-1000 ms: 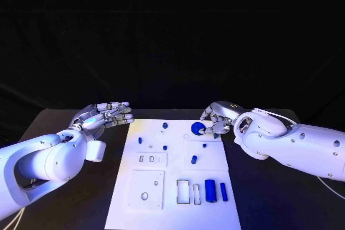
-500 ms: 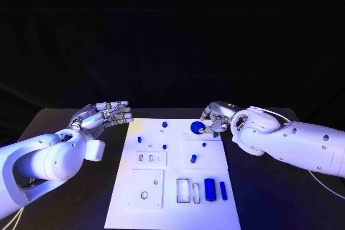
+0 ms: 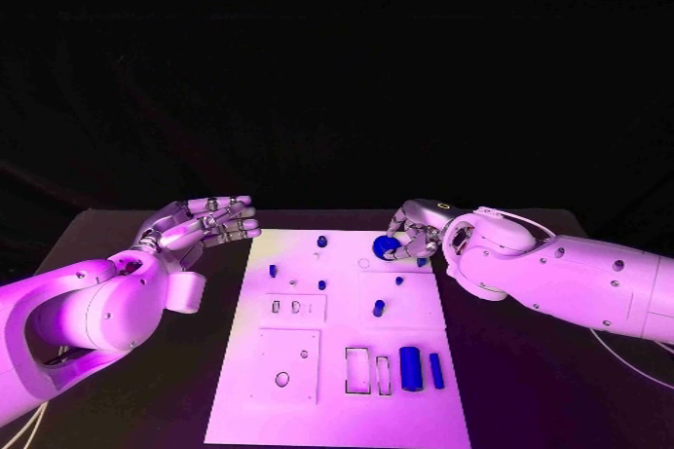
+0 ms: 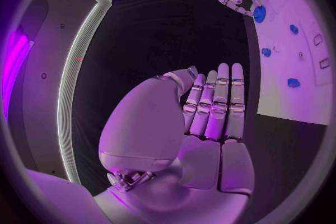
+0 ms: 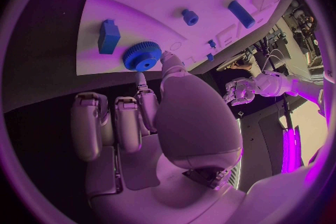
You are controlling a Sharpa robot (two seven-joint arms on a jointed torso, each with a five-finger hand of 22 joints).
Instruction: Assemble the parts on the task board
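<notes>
The task board [image 3: 344,371] lay lengthwise in the middle of the black bench [image 3: 534,371], a white plate with cut-out slots and several small blue parts on it.

The right hand [image 3: 410,237] reached over the board's far right corner. Its fingertips [image 5: 168,59] were at a blue gear [image 3: 382,246], a round toothed wheel that sat on the board near that corner. In the right wrist view the gear [image 5: 142,56] lay flat on the white surface with one fingertip just beside its rim and the other fingers curled back toward the palm; in the left wrist view the fingers [image 4: 241,0] closed in around the gear [image 4: 260,13]. Whether the hand truly gripped the gear or merely touched it could not be told.

A blue block [image 5: 108,36] stood just beside the gear near the board's edge. Farther along the board were a short peg [image 5: 189,16] and a long blue bar [image 5: 241,13].

Near the board's close end, a thick blue cylinder [image 3: 410,368] and a thinner blue rod [image 3: 435,370] lay side by side, next to two empty rectangular slots [image 3: 356,370].

The left hand [image 3: 204,225] hovered off the board's far left side, above the bench. It held nothing; its fingers [image 4: 218,101] were straight and pressed close together, palm open.
</notes>
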